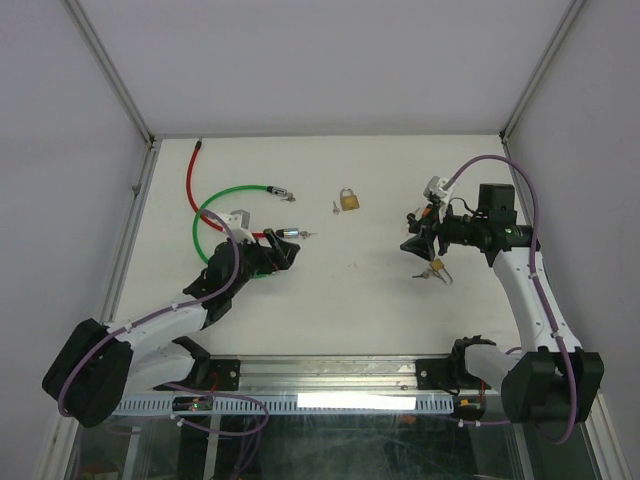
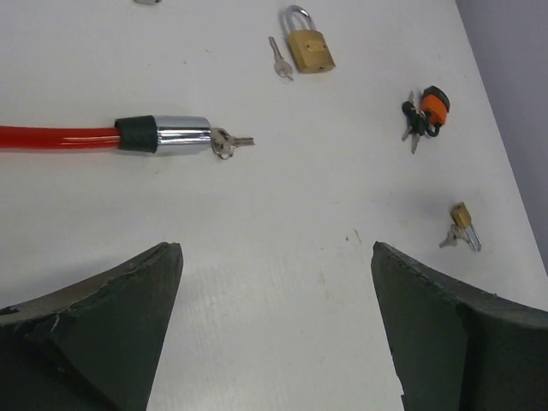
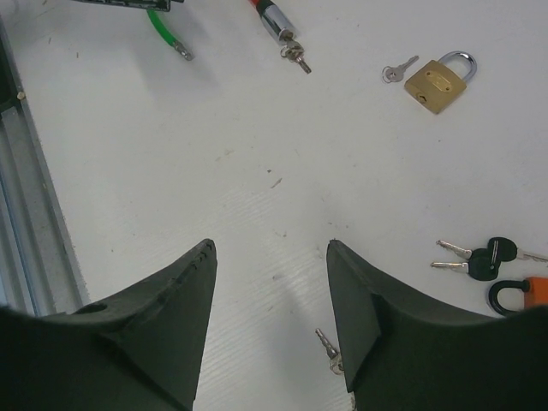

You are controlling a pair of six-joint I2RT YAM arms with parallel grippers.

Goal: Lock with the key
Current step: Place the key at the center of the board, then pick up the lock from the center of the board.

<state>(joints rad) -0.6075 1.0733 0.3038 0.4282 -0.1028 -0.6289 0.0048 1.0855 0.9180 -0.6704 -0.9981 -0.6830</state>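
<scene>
The left tool (image 2: 276,253) is held wide open above the worktop (image 2: 282,325), and nothing is gripped between its fingers. Just ahead of it the red cable lock (image 2: 60,137) is laid flat, its chrome head (image 2: 175,135) pointing away from the cable. A lock key (image 2: 229,143) is seen projecting from the end of that head. The green cable lock (image 1: 230,192) is looped on the left side of the worktop and is partly hidden under the left arm.

Towards the far edge, near the middle, a brass padlock (image 1: 349,200) is laid flat, with a loose key (image 1: 335,206) just beside it and not touching it.

The right tool (image 3: 271,248) is held partly open over bare worktop, and nothing is caught between its fingers. An orange padlock (image 3: 527,295) with dark-headed keys (image 3: 488,257) is found off to one side of it. A small brass padlock (image 2: 461,216) is laid near that tool as well. A small key (image 3: 325,342) is seen close against one of its fingers; whether the two touch cannot be told.
</scene>
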